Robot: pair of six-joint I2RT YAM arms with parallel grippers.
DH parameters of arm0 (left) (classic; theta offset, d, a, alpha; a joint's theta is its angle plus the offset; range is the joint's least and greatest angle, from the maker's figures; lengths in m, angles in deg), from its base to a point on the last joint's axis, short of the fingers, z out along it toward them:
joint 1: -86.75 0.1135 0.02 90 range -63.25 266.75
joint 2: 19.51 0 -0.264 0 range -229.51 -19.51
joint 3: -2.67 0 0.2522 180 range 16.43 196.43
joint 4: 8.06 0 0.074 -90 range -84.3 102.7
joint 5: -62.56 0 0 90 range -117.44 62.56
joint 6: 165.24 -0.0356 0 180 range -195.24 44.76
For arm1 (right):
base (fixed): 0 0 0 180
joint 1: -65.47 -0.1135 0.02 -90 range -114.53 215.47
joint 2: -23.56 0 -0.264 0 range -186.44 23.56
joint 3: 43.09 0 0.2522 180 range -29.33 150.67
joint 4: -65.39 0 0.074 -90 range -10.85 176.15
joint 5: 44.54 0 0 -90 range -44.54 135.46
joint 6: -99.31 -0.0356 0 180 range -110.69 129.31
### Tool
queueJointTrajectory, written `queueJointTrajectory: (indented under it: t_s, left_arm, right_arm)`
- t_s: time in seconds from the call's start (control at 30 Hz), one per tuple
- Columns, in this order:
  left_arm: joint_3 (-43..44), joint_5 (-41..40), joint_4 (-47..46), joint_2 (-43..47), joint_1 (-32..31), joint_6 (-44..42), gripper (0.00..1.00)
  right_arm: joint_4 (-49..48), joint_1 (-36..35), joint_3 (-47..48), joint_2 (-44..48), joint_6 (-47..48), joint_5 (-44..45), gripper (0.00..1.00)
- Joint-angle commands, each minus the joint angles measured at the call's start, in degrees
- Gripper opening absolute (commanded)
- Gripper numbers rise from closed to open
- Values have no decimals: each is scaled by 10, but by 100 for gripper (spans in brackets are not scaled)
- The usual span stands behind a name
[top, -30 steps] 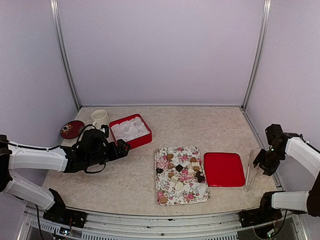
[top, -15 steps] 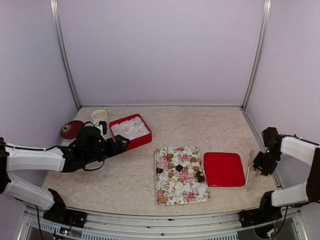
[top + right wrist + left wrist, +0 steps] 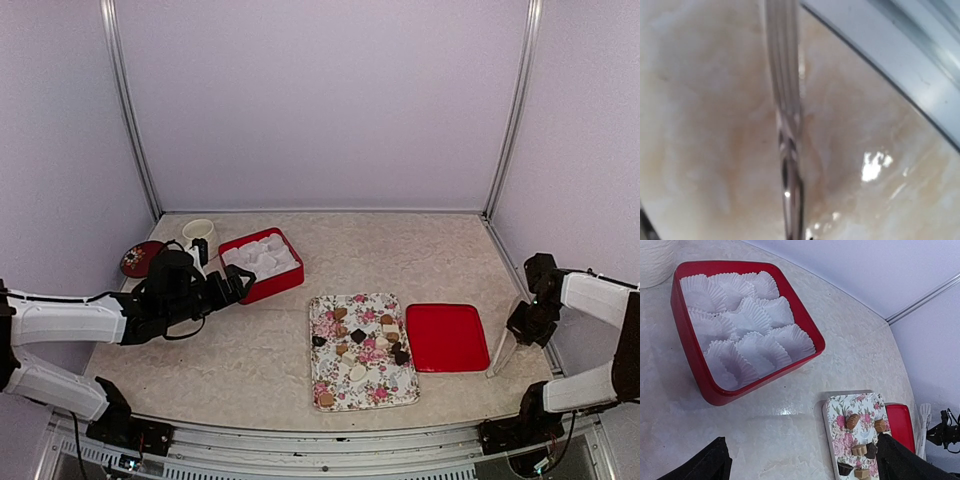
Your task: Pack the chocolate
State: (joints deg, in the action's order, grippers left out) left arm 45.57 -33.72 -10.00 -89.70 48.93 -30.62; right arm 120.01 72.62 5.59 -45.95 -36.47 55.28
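The right pincer has closed within the last second at the right edge of the counter. Its jaws are now narrow around the pale tongs, which a moment before were lying flat there. Now the tongs look tipped, one end higher than the other. In the right wrist view the tongs run as a thin, glossy, half-transparent strip down the middle, probably plastic. The left pincer stands wide and holds nothing, and it has stayed close to the red box, just beside its near wall.

I judge from this that the tool is now taken, but no piece is packed yet. The chocolate all lies on the floral tray, near the front edge of the counter, a little right of the middle. The pieces are small, in dark brown, tan and cream colours, round, oval or heart-shaped, and some look ridged.

The red box sits toward the back left corner. It is square with rounded corners, and it is filled with white crinkled paper cups, all empty. A flat red lid lies just right of the tray. The counter has a beige, marble-like surface with some shine.
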Motion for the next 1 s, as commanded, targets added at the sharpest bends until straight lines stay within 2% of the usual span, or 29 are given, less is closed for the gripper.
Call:
queueJointTrajectory:
  t_s: [0.0, 0.17, 0.23, 0.33, 0.5, 0.63, 0.77, 0.87, 0.97]
  left_arm:
    - [-9, 10, -17, 21, 5, -1, 99]
    - [-14, 14, -13, 61, 4, -6, 99]
    - [-16, 14, -11, 84, 4, -17, 99]
    - [-17, 52, -9, 122, 12, -47, 99]
    - [-8, 103, 0, 178, 20, -70, 99]
    - [7, 150, 0, 193, 16, -80, 99]
    - [5, 234, -74, 196, -14, -83, 99]
    - [7, 242, -132, 185, -70, -94, 99]
    - [23, 205, -157, 156, -135, -124, 99]
  right_arm:
    - [38, 7, 43, 55, -7, 18, 0]
    - [61, 7, 100, 98, 17, 4, 0]
    - [29, 7, 106, 120, 35, -38, 0]
    - [-49, 6, 94, 151, 76, -148, 0]
    - [-223, -9, 55, 203, 108, -315, 0]
    - [-383, -51, 19, 221, 90, -399, 0]
    - [-579, -127, -21, 202, 64, -475, 0]
    - [-726, -195, -42, 183, 40, -482, 0]
    - [-812, -264, -43, 160, 34, -444, 0]
